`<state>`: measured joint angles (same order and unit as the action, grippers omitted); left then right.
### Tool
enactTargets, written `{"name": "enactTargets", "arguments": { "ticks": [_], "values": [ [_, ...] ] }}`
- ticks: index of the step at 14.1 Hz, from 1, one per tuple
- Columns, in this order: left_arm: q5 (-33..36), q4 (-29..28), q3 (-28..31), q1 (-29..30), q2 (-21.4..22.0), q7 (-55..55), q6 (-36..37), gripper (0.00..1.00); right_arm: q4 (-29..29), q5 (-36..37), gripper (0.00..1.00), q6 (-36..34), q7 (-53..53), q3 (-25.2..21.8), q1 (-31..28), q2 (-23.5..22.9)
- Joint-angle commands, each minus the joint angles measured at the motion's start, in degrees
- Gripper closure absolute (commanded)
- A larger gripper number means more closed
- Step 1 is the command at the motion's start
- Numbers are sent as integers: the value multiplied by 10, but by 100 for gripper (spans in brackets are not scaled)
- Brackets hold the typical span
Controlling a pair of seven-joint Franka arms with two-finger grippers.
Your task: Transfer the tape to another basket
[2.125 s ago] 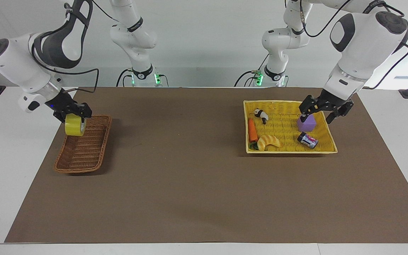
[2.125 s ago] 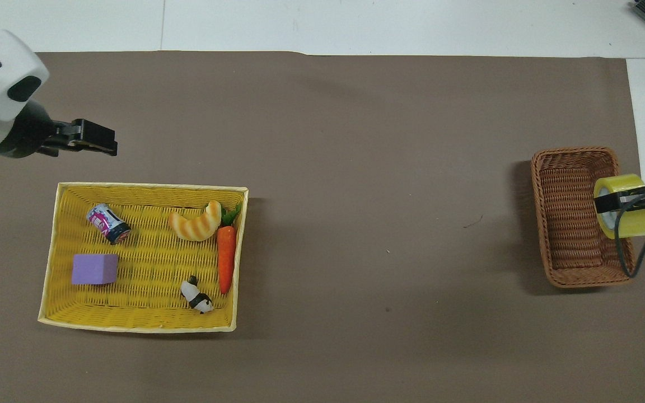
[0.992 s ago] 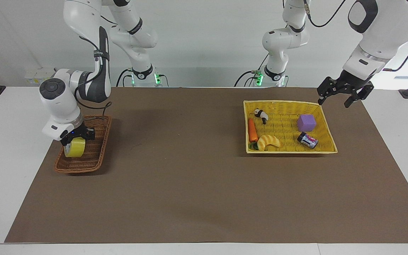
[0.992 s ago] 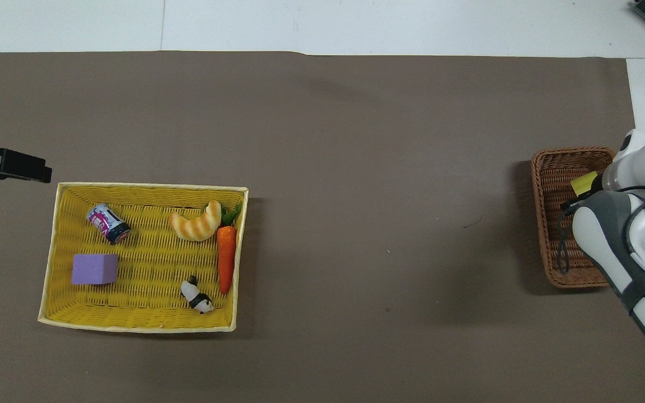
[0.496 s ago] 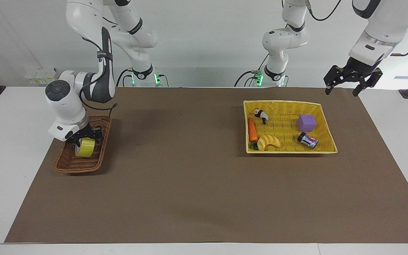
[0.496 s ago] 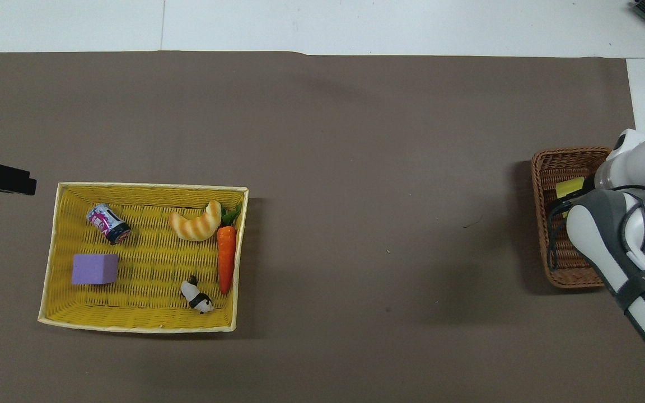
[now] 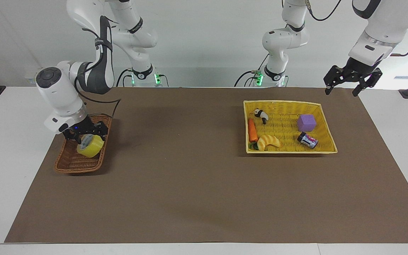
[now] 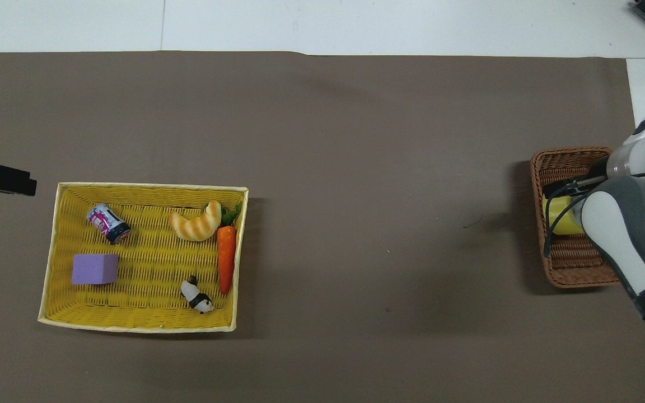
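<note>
The yellow tape [image 7: 90, 146] lies tilted inside the dark-brown wicker basket [image 7: 70, 163] at the right arm's end of the table. My right gripper [image 7: 84, 132] hangs just above the roll, open, its fingers spread to either side and not gripping it. In the overhead view the right arm covers most of the tape [image 8: 561, 217] and part of the basket [image 8: 559, 163]. My left gripper [image 7: 348, 82] waits open in the air over the mat's edge, near the end of the yellow tray basket [image 7: 326, 124] farthest from the robots.
The yellow tray basket [image 8: 51, 257] holds a purple block [image 7: 306, 122], a small can [image 7: 307, 140], a croissant toy [image 7: 268, 141], a carrot [image 7: 252, 130] and a panda figure [image 7: 261, 115]. Brown mat [image 7: 190, 170] lies between the two baskets.
My right gripper lowered the tape into the brown basket, opened and let it go; the roll tipped over. My left gripper rose away from the yellow tray and now holds still.
</note>
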<state>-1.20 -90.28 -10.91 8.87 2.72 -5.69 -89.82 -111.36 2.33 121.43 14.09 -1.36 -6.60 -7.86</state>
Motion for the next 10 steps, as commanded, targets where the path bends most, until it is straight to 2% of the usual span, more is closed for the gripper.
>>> {"name": "enactTargets", "arguments": {
  "ticks": [1,4,6,10],
  "values": [
    [11,-5,-3,5,7,-6,8,0,33,-14,0,-33,-61,1,8,8],
    [11,-5,-3,5,7,-6,8,0,82,-14,0,-93,-124,2,23,20],
    [11,-5,-3,5,7,-6,8,0,83,-14,0,-104,-199,7,36,50],
    [10,-3,-3,4,6,-5,4,0,89,-14,0,-188,-273,14,47,118]
  ]
}}
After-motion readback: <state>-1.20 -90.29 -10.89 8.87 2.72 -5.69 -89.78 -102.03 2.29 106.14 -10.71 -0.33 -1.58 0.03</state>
